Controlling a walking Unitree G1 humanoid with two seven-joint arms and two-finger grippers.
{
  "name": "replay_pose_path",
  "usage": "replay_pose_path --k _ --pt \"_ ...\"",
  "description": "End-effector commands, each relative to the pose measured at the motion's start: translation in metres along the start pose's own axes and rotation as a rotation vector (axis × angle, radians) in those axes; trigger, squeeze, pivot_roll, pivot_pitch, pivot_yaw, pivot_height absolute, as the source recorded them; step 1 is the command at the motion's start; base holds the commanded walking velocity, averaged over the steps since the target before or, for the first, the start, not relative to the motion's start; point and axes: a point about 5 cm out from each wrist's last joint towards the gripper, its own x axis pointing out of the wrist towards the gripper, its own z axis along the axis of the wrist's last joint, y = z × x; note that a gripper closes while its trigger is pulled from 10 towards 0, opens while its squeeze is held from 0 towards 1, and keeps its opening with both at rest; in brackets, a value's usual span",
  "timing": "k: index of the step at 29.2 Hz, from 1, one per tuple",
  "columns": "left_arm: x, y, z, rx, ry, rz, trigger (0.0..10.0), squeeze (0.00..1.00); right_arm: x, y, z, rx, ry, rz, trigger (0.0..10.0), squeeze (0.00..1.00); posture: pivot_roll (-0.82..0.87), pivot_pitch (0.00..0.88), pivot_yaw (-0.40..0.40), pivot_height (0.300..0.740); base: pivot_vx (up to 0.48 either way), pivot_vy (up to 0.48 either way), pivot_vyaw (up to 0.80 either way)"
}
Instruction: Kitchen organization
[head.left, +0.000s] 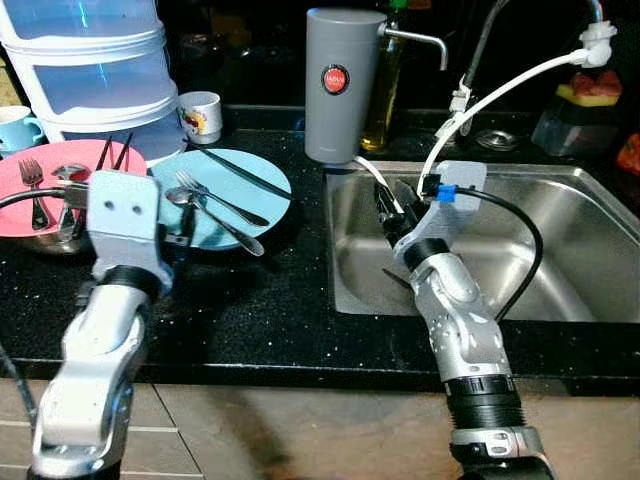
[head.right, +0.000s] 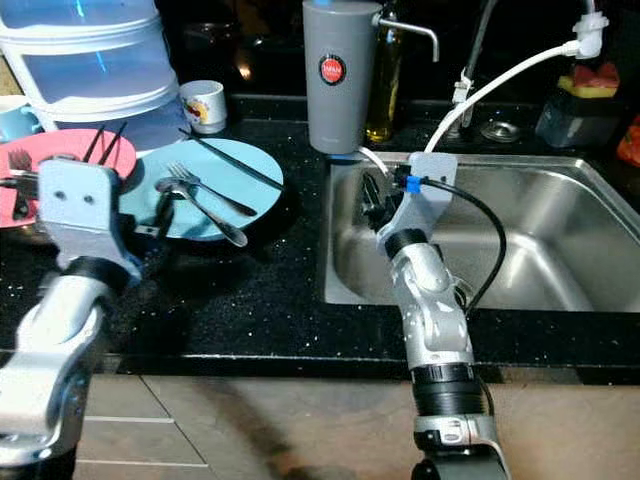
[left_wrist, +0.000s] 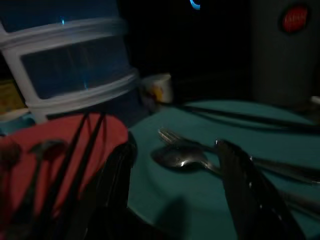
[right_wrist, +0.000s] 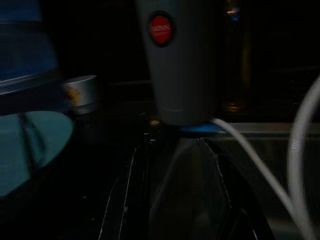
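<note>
My left hand (left_wrist: 175, 195) hovers spread over the teal plate (head.left: 268, 180) holding a fork (head.left: 215, 198) and spoon (head.left: 205, 212); my right hand (head.left: 392, 205), fingers apart, hangs over the sink's (head.left: 560, 250) left edge

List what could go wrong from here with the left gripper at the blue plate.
1. The left gripper hangs open right at the edge of the blue plate; closing low could tip or push the plate.
2. The fork and spoon lie loose, side by side; a grab may catch both or flick one off.
3. The pink plate touches the blue one, so a shove could rattle its cutlery.
</note>
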Motion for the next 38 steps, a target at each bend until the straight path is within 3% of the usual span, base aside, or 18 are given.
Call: replay_pose_path --k 1,4,7,8,11,14,23,27,31,34,38 --pt "-0.004 0.002 0.003 0.025 0.003 -0.003 10.0 0.00 0.003 0.007 -0.001 0.024 0.022 0.055 10.0 0.00 0.07 0.081 0.005 0.740 0.000 0.000 0.00" --pt "-0.009 0.003 0.002 0.008 0.007 -0.014 10.0 0.00 0.005 0.014 -0.003 0.048 0.037 0.114 10.0 0.00 0.07 0.078 0.003 0.740 0.000 0.000 0.00" --pt "-0.015 0.002 0.003 -0.022 -0.016 -0.094 10.0 0.00 0.006 0.021 -0.005 0.059 0.046 0.159 10.0 0.00 0.08 0.076 0.002 0.740 0.000 0.000 0.00" --pt "-0.021 0.000 0.003 -0.018 -0.024 -0.186 10.0 0.00 0.006 0.027 -0.006 0.069 0.054 0.190 10.0 0.00 0.08 0.076 0.002 0.740 0.000 0.000 0.00" --pt "-0.027 0.003 0.002 -0.032 -0.045 -0.201 10.0 0.00 0.006 0.033 -0.007 0.076 0.058 0.232 10.0 0.00 0.08 0.073 0.004 0.740 0.000 0.000 0.00" --pt "-0.034 0.009 -0.005 -0.050 0.001 -0.205 10.0 0.00 0.006 0.040 -0.007 0.086 0.061 0.287 10.0 0.00 0.08 0.073 0.004 0.740 0.000 0.000 0.00" --pt "-0.054 0.023 -0.029 0.062 0.139 -0.162 10.0 0.00 0.004 0.061 -0.005 0.112 0.075 0.478 10.0 0.00 0.08 0.086 0.003 0.740 0.000 0.000 0.00" --pt "-0.066 0.020 -0.034 -0.032 0.117 -0.206 10.0 0.00 0.002 0.080 -0.005 0.119 0.065 0.587 10.0 0.00 0.08 0.093 -0.002 0.740 0.000 0.000 0.00" --pt "-0.069 0.018 -0.036 -0.054 0.118 -0.227 10.0 0.00 0.002 0.082 -0.005 0.120 0.062 0.601 10.0 0.00 0.08 0.093 -0.002 0.740 0.000 0.000 0.00" --pt "-0.083 0.009 -0.054 -0.083 0.211 -0.415 10.0 0.00 0.002 0.096 -0.002 0.116 0.037 0.683 10.0 0.00 0.09 0.092 -0.007 0.740 0.000 0.000 0.00" --pt "-0.085 0.014 -0.055 -0.155 0.174 -0.439 10.0 0.00 0.002 0.100 0.001 0.106 0.019 0.711 10.0 0.00 0.09 0.094 -0.008 0.740 0.000 0.000 0.00"
